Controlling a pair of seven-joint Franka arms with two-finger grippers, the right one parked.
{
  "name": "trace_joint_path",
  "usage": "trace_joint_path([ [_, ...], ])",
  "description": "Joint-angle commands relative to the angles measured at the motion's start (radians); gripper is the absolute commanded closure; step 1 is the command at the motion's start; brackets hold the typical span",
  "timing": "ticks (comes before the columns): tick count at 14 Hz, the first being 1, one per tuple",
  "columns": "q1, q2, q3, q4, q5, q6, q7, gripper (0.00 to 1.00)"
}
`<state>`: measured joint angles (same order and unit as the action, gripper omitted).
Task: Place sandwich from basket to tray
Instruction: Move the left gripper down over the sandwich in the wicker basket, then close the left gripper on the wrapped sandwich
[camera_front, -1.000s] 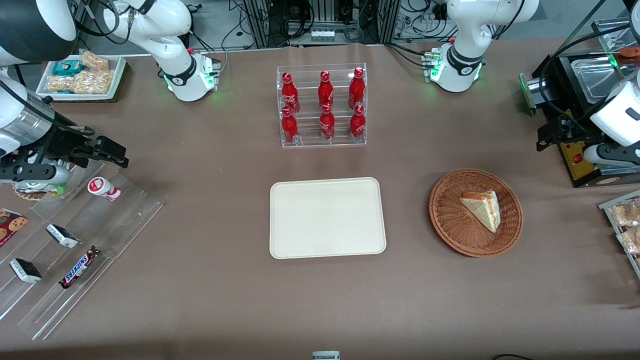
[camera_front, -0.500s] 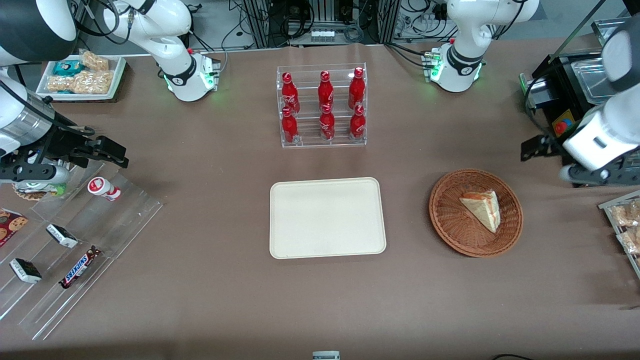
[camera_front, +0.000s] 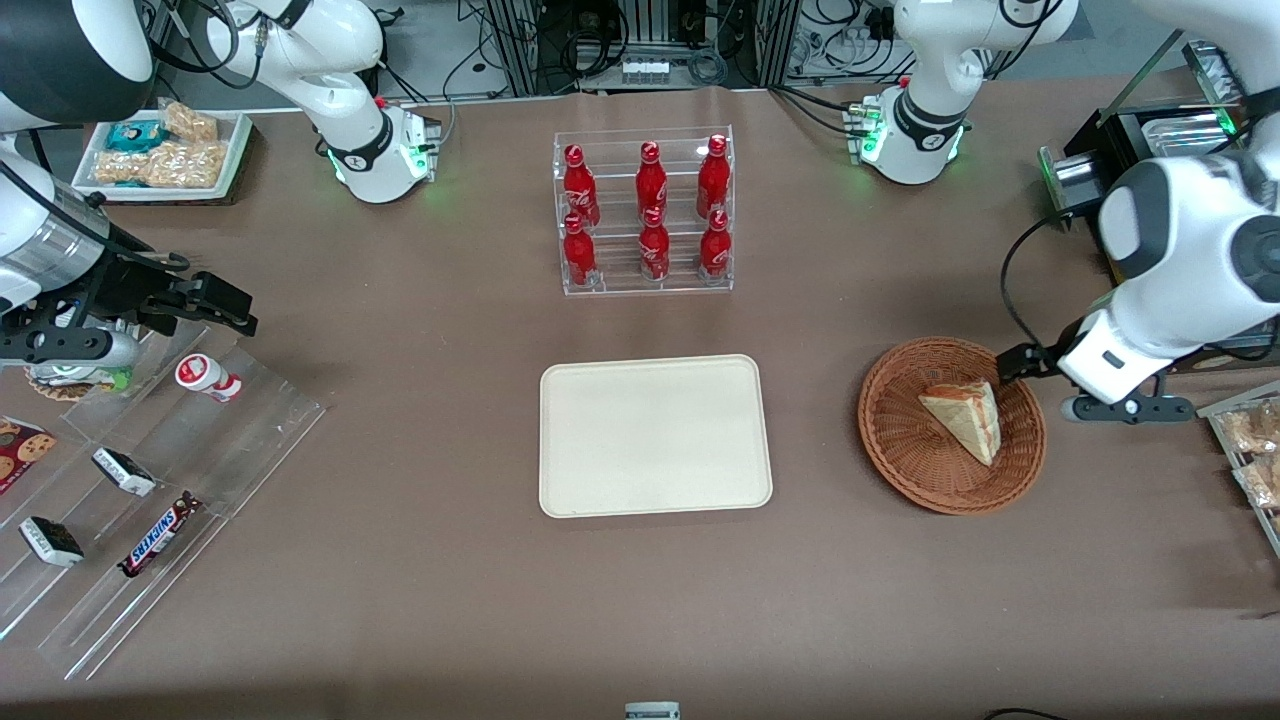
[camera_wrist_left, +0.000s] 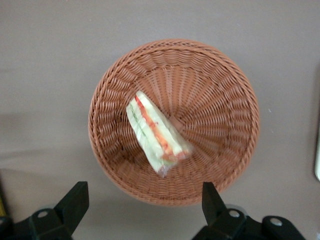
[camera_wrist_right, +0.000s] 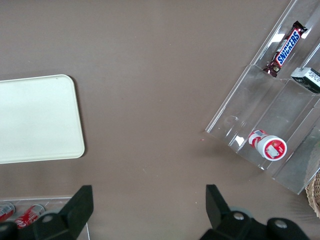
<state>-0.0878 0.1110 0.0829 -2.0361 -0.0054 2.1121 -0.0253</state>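
Observation:
The sandwich (camera_front: 965, 418), a clear-wrapped pale wedge with red and green filling, lies in the round wicker basket (camera_front: 900, 440). The left wrist view looks straight down on the sandwich (camera_wrist_left: 156, 134) in the basket (camera_wrist_left: 220, 125). My left gripper (camera_front: 1088, 388) hovers high beside the basket's rim, toward the working arm's end of the table. It is open (camera_wrist_left: 142, 200), its two black fingers spread wide with nothing between them. The cream tray (camera_front: 655, 435) lies flat and bare beside the basket, toward the parked arm's end.
A clear rack of red bottles (camera_front: 645, 212) stands farther from the front camera than the tray. A black machine (camera_front: 1150, 200) and a tray of bagged snacks (camera_front: 1250, 440) sit at the working arm's end. A clear stepped stand with snacks (camera_front: 150, 480) lies at the parked arm's end.
The left arm has swung in from the table's end and moved its gripper close to the basket's rim. The sandwich, basket and tray have not moved.

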Motion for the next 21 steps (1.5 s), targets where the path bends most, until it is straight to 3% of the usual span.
trace_joint_path([
  [1, -0.003, -0.031, 0.000, -0.137, 0.018, 0.147, -0.222, 0.00],
  [7, -0.007, 0.038, -0.002, -0.174, 0.004, 0.291, -0.770, 0.00],
  [14, -0.015, 0.174, -0.006, -0.164, -0.005, 0.379, -0.792, 0.02],
  [15, -0.015, 0.176, -0.006, -0.164, -0.007, 0.376, -0.797, 0.26],
  [17, -0.015, 0.167, -0.006, -0.162, -0.021, 0.350, -0.789, 0.83],
  [18, -0.016, 0.162, -0.006, -0.153, -0.021, 0.323, -0.785, 0.93],
  [21, -0.035, 0.151, -0.020, -0.070, -0.021, 0.157, -0.780, 1.00],
])
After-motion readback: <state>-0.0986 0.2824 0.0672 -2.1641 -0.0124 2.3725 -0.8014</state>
